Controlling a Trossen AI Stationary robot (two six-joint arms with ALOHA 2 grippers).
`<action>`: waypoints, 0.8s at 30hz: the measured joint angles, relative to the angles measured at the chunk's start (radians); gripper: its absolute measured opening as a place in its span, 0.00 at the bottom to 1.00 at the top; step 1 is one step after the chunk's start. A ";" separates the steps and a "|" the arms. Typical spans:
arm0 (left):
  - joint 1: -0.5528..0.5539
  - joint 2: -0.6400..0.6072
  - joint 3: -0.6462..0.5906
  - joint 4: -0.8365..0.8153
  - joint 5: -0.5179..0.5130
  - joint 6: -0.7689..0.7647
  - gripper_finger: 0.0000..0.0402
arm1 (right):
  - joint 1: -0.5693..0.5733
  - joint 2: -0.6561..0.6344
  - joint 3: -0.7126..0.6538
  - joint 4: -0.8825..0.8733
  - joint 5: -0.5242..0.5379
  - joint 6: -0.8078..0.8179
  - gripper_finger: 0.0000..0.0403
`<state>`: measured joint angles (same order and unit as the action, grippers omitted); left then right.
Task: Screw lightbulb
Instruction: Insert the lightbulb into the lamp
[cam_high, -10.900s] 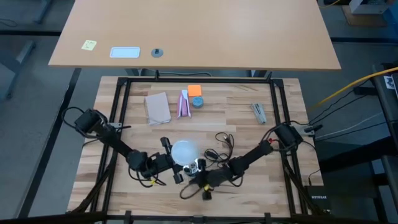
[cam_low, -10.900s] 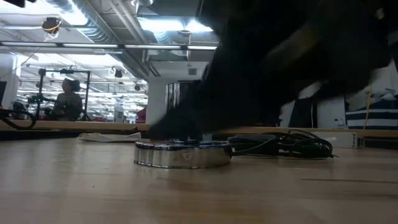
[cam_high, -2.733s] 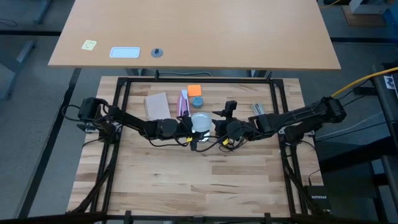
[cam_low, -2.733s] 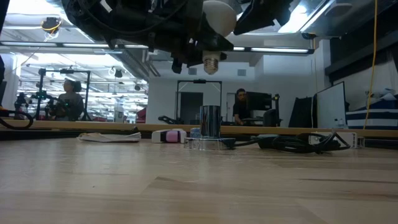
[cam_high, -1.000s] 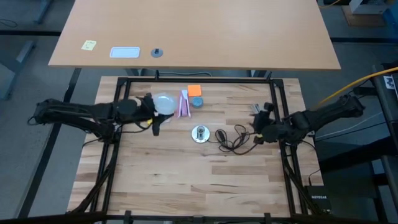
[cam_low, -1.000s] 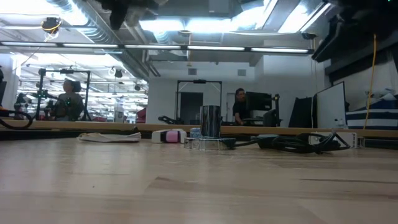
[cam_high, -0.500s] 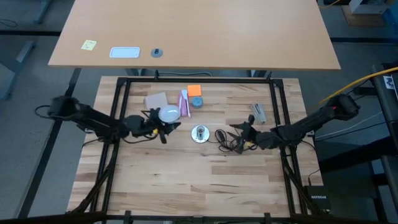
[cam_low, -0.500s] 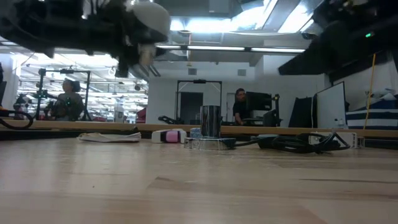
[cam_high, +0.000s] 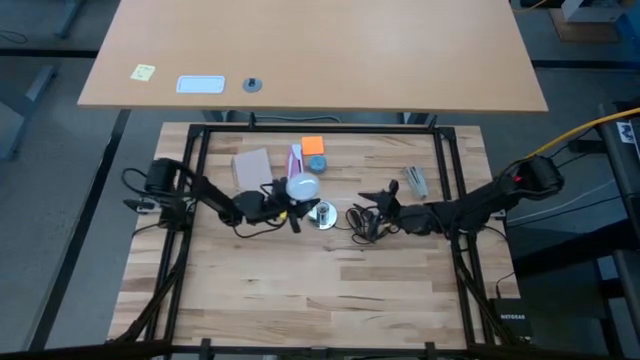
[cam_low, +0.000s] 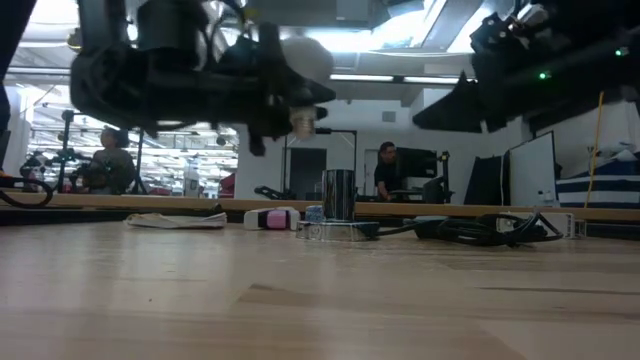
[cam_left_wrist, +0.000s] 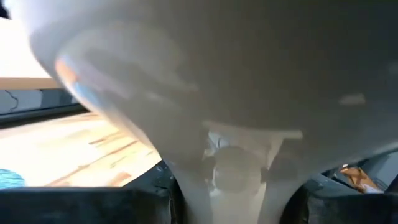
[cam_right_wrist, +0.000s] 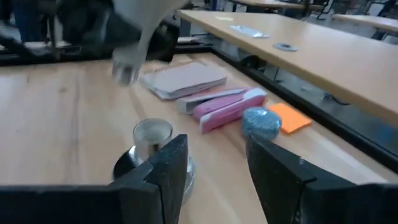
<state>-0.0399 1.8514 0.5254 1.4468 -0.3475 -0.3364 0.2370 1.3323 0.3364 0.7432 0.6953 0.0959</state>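
The lightbulb (cam_high: 303, 187) is frosted white, the socket (cam_high: 322, 214) silvery, the packet (cam_high: 296, 166) pink (with white), the sticky note (cam_high: 313, 145) orange, the table (cam_high: 330, 280) pale striped wood.

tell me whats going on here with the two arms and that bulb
The left gripper is shut on the lightbulb, holding it in the air just beside the silvery socket on the table, not yet over it. The right gripper hangs open on the socket's other side, above the dark cord, holding nothing.

Bright ceiling strip lights glaring in low view, arms silhouetted, left wrist view blurred close-up
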 joint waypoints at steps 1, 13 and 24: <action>0.000 0.018 0.018 0.000 0.003 0.004 0.36 | -0.007 0.000 0.005 0.000 0.001 -0.007 0.41; 0.016 0.057 0.125 -0.147 0.008 0.056 0.38 | -0.075 0.043 0.166 -0.010 -0.010 -0.198 0.41; 0.016 0.057 0.162 -0.230 0.008 0.093 0.38 | -0.129 0.099 0.286 -0.012 -0.050 -0.265 0.41</action>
<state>-0.0235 1.9083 0.6873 1.2171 -0.3393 -0.2439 0.1078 1.4311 0.6229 0.7312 0.6448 -0.1693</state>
